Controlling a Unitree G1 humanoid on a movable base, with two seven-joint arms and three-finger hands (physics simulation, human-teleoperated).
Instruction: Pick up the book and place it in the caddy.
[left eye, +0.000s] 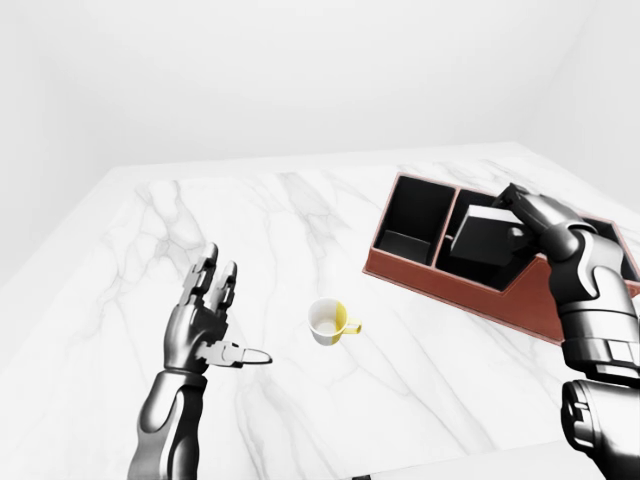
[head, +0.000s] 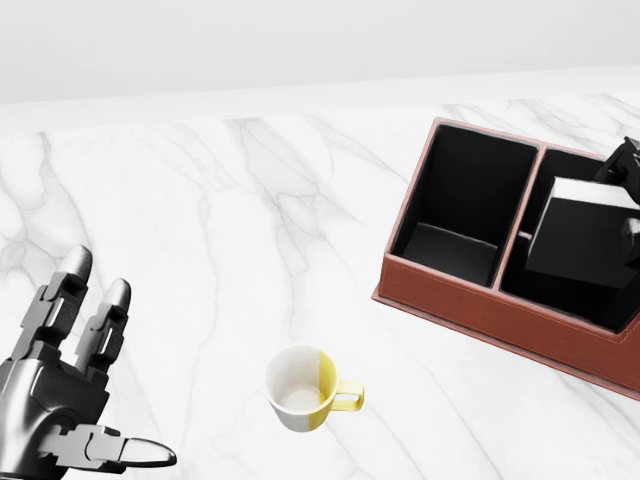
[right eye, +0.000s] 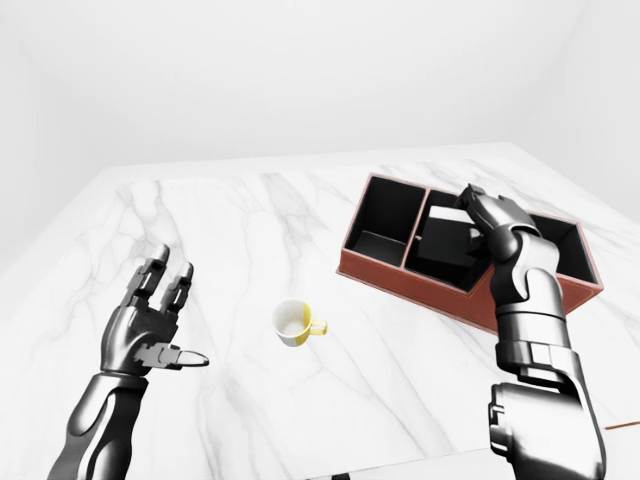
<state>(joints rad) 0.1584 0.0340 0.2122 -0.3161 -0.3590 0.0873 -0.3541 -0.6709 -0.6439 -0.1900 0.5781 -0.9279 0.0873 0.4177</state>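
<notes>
The black book (head: 583, 245) hangs tilted over the middle compartment of the reddish-brown caddy (head: 450, 299), its lower part inside the walls. My right hand (left eye: 514, 214) is shut on the book's right side, with fingers over its top edge and the thumb under it. The caddy's left compartment (head: 460, 205) holds nothing. In the left-eye view my left hand (left eye: 205, 322) hovers open over the marble at the lower left, far from the caddy, fingers spread and thumb pointing right.
A white and yellow mug (head: 301, 390) stands upright on the marble table (head: 220, 220), between my left hand and the caddy. The caddy has a third compartment (right eye: 555, 240) at its right end. White walls surround the table.
</notes>
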